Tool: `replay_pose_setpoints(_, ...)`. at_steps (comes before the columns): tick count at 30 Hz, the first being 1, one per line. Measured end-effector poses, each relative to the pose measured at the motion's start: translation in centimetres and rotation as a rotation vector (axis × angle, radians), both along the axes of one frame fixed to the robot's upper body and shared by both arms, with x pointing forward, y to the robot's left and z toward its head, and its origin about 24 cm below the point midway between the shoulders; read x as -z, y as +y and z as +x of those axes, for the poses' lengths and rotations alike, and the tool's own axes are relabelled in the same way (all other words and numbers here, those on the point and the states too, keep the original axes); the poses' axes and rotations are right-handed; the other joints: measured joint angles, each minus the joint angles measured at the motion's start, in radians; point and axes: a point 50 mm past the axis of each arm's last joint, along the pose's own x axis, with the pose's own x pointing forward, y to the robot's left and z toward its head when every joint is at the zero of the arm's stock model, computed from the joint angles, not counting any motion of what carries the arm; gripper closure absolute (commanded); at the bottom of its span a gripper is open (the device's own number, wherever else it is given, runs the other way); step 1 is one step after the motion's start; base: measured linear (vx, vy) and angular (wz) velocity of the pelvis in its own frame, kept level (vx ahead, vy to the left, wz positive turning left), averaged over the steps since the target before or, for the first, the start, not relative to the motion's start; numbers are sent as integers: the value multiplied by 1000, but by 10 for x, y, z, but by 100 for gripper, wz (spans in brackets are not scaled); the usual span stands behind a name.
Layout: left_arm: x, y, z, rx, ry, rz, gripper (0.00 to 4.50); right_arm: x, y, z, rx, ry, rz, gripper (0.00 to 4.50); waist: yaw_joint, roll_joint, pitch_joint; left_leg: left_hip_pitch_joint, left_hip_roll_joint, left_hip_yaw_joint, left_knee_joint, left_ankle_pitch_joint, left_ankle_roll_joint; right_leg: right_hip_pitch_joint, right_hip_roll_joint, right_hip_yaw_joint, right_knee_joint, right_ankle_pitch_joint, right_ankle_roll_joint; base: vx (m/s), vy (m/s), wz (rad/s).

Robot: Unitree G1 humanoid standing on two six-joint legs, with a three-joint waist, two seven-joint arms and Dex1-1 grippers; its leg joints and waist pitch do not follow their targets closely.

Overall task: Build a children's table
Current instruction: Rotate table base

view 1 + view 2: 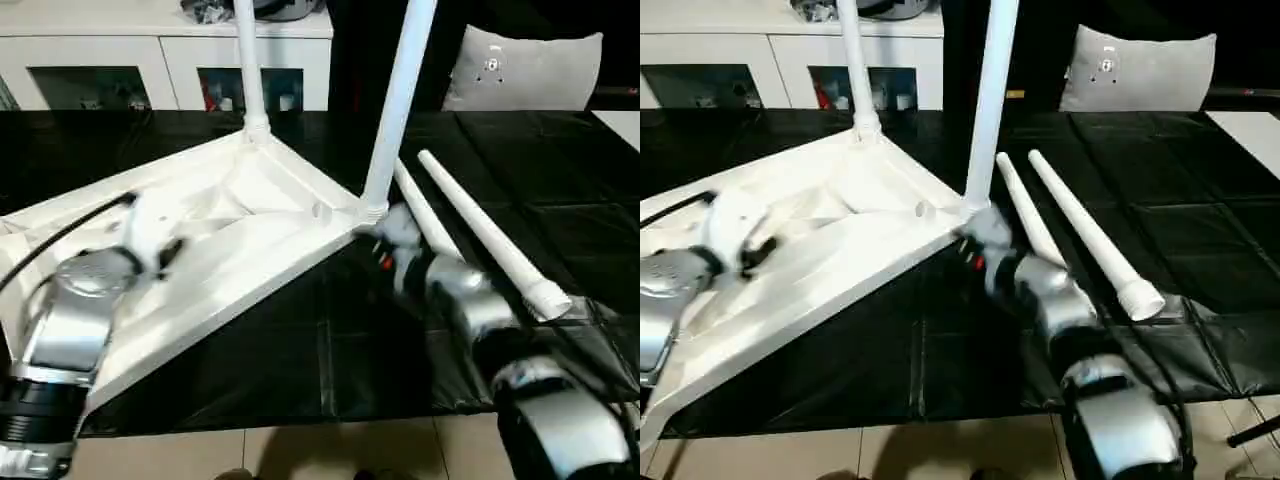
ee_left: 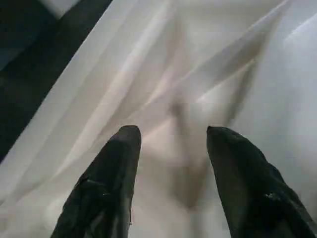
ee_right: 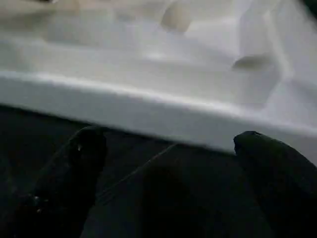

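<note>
We see a white plastic square children's table top [image 1: 230, 240] lying upside down, ribbed underside up, on a black sheet-covered tabletop [image 1: 560, 200]. Two long white tapered round legs stand upright in its far corner sockets, one at the far corner [image 1: 250, 70] and one at the right corner [image 1: 395, 110]. Two more loose white legs [image 1: 1080, 225] lie side by side on the black surface, just right of that corner. Our left claw [image 2: 171, 163] hovers over the ribbed underside, its black fingers [image 2: 106, 183] parted with nothing between them. Our right claw [image 3: 166, 153] sits near the table top's rim beside the right corner, spread wide and empty. A white cabinet with glass doors [image 1: 160, 70] and a grey cushion [image 1: 525, 70] stand behind.
</note>
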Motion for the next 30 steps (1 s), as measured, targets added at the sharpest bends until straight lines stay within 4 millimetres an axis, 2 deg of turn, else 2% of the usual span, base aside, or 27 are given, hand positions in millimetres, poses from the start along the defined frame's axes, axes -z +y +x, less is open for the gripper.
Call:
replay_pose_setpoints(4,3,11,-2,-64,21,61,260,-2,6,-1,-37,-6,-24,0,1,0,0,1,0,0,1,0,0,1,0,0,0,0,0,0,0,0)
replay_pose_setpoints(5,4,13,-2,-74,37,87,285,-1,8,-2,-34,-1,-32,0,2,0,0,1,0,0,1,0,0,1,0,0,0,0,0,0,0,0)
replay_pose_setpoints(9,8,18,-6,-71,106,129,306,5,20,-4,-7,14,-58,0,3,0,0,2,0,0,0,0,0,2,0,0,0,0,0,0,0,0)
replay_pose_setpoints(11,18,13,-11,-33,173,100,329,7,29,-3,28,15,-58,0,2,0,0,2,0,0,0,0,0,2,0,0,0,0,0,0,0,0)
replay_pose_setpoints(14,17,11,-14,13,214,93,339,7,34,1,74,15,-75,0,2,0,0,2,0,0,0,0,0,2,0,0,0,0,-1,0,0,0)
replay_pose_setpoints(16,17,11,-16,42,243,99,367,7,36,3,96,15,-83,0,1,1,0,4,0,0,0,0,-1,3,0,0,0,0,0,0,0,0)
replay_pose_setpoints(19,18,8,-22,105,295,94,387,7,38,5,124,16,-94,0,-3,1,0,6,0,0,0,0,-1,5,0,1,0,0,1,0,0,0)
replay_pose_setpoints(20,18,6,-23,136,309,92,387,7,38,6,135,17,-94,0,-3,1,0,7,0,0,0,0,-1,6,0,1,0,0,1,0,0,0)
replay_pose_setpoints(22,17,3,-26,186,334,65,414,8,38,6,147,18,-95,0,-3,1,0,8,0,0,0,0,-1,6,0,1,0,0,1,0,0,0)
replay_pose_setpoints(26,20,-10,-33,329,388,-45,426,12,32,7,167,36,-127,0,-4,1,0,10,0,0,0,0,-1,9,0,1,0,0,1,0,0,0)
replay_pose_setpoints(27,20,-14,-33,353,396,-74,445,14,31,6,173,41,-133,0,-5,1,0,10,0,0,0,0,-1,9,0,1,0,-1,1,0,0,0)
replay_pose_setpoints(30,23,-26,-33,418,407,-144,445,16,30,6,185,49,-142,0,-6,2,0,10,0,0,0,0,-1,9,0,1,0,-1,2,0,0,0)
